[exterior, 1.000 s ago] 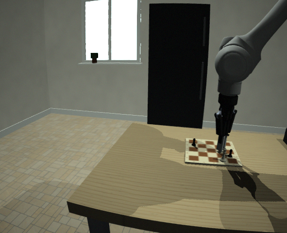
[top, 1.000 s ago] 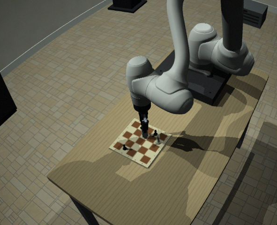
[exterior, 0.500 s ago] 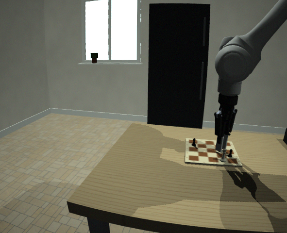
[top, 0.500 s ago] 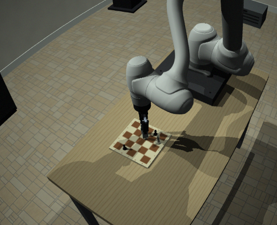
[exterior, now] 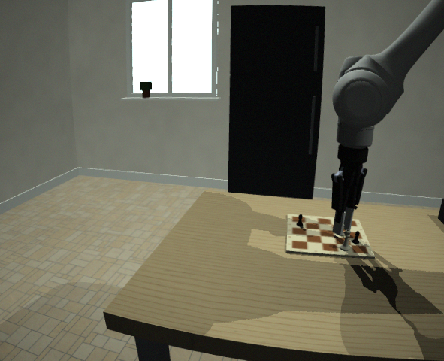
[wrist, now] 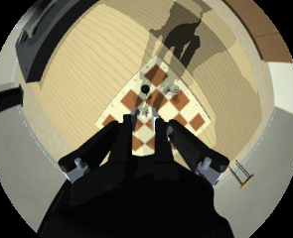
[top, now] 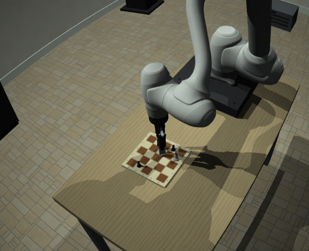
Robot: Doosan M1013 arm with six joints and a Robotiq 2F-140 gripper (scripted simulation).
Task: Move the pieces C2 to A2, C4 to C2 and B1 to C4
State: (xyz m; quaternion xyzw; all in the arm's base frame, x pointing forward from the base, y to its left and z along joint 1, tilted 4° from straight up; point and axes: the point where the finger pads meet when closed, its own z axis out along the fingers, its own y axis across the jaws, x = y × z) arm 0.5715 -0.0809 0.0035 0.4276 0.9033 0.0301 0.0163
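The small chessboard (top: 157, 158) lies on the wooden table. My gripper (top: 161, 151) points straight down over the board's far middle, fingertips close to the surface. The fingers stand slightly apart. In the wrist view a small pale piece (wrist: 145, 113) stands upright between the fingertips, which are open around it. A taller light grey piece (top: 176, 154) stands near the board's right corner, with a black pawn (top: 173, 147) just behind it. Another black pawn (top: 138, 163) stands alone near the left corner; it also shows in the exterior view (exterior: 300, 220).
The arm's dark base plate (top: 224, 94) sits at the table's far end. The arm's elbow (top: 175, 97) hangs over the table behind the board. A black cabinet (exterior: 276, 101) stands by the far wall.
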